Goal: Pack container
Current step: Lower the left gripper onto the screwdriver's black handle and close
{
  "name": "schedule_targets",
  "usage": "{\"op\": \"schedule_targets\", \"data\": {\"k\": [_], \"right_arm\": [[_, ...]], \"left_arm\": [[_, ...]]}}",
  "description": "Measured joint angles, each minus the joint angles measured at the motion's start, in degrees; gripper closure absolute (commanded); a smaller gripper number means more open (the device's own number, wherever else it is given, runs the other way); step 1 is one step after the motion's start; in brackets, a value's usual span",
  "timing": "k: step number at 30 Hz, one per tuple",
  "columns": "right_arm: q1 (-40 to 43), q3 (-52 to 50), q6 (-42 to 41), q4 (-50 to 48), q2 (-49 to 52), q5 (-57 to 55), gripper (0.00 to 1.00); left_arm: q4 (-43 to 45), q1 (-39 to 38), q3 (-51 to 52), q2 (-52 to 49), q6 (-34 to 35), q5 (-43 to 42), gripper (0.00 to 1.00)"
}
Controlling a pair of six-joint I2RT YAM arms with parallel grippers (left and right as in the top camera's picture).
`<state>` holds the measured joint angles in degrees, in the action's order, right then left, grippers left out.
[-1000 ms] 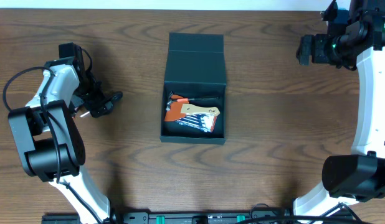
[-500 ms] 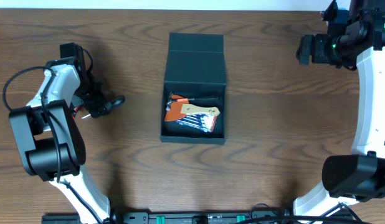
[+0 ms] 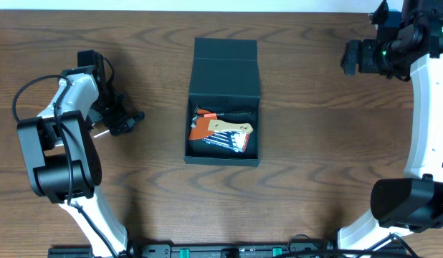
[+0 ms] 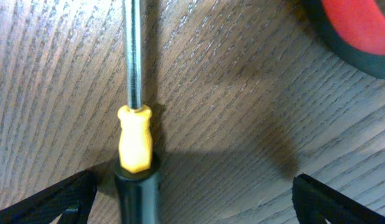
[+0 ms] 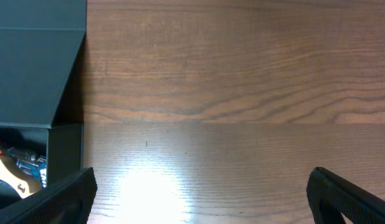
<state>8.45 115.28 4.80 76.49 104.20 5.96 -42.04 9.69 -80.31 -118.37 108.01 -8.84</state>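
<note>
The container (image 3: 223, 159) sits at the middle of the table (image 3: 315, 143), dark teal and open. Its near wall faces the robot, and inside lie an orange piece (image 3: 199, 130), a tan piece (image 3: 234, 129) and some blue tools (image 3: 225, 142), crowded together. Its lid (image 3: 225, 68) is folded back from the far wall, one panel sloping up and the end panel lying beyond it.

Well to the left, the left gripper (image 3: 130, 120) is low over the wood with its jaws spread wide. A screwdriver (image 4: 134, 140) with a yellow collar and a bare steel shaft lies between them, closer to one finger and not gripped. The edge of a red and black thing (image 4: 357, 28) shows just beyond it.

At the far right, the right gripper (image 3: 348, 57) hangs well apart from the container, jaws wide with nothing between them.

The container looks light and stiff, so a sideways push would probably slide it across the wood. The lid probably bends only at its creases. Its free far edge looks like the best place to pinch it for closing, with the walls left alone.
</note>
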Motion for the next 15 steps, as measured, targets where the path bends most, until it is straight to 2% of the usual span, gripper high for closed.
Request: {"op": "schedule_targets", "data": {"k": [2, 6, 8, 12, 15], "right_arm": [[0.00, 0.00, 0.00, -0.02, 0.00, 0.00, 0.01], [0.00, 0.00, 0.00, 0.00, 0.00, 0.00, 0.01], [0.00, 0.00, 0.00, 0.00, 0.00, 0.00, 0.01], [0.00, 0.00, 0.00, 0.11, 0.00, 0.00, 0.01], [0.00, 0.00, 0.00, 0.26, 0.00, 0.02, 0.01]], "left_arm": [[-0.11, -0.02, 0.00, 0.00, 0.00, -0.07, 0.03], [-0.46, -0.09, 0.00, -0.04, -0.02, -0.24, 0.13], [-0.74, -0.17, 0.00, -0.04, -0.11, -0.24, 0.14], [-1.09, -0.42, 0.00, -0.04, -0.02, -0.26, 0.31], [-1.16, -0.52, 0.00, -0.04, -0.20, -0.28, 0.37]]}}
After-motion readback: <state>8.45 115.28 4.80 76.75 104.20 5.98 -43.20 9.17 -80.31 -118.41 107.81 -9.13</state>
